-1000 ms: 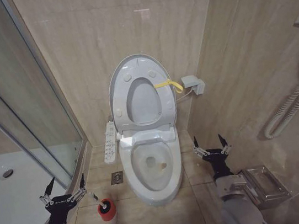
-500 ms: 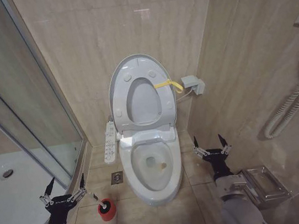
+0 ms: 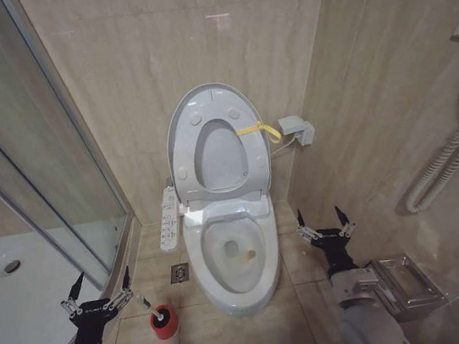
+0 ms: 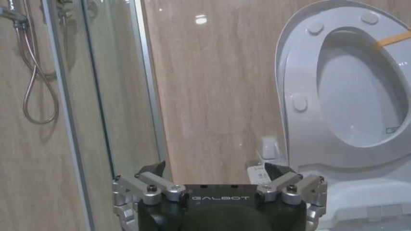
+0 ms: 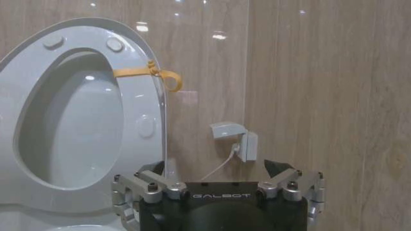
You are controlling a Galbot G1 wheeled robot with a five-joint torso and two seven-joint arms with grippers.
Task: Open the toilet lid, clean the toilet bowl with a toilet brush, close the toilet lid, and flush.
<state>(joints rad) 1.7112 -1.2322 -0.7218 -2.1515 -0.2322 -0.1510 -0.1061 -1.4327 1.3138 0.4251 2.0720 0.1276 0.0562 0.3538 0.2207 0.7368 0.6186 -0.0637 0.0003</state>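
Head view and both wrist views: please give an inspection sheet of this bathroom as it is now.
Surface: beige tiled floor, floor drain.
Job's things: toilet lid and seat ring raised against the wall; toilet bowl uncovered; toilet brush in red holder.
Clutter: metal box.
Grippers: left gripper open beside holder; right gripper open beside bowl.
Cables: white cord below wall socket.
Surroundings: shower tray, button panel.

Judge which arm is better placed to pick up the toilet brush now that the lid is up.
Left. The open left gripper hovers close beside the thin white-handled toilet brush in its round red holder; the open right gripper is across the white ceramic toilet bowl.
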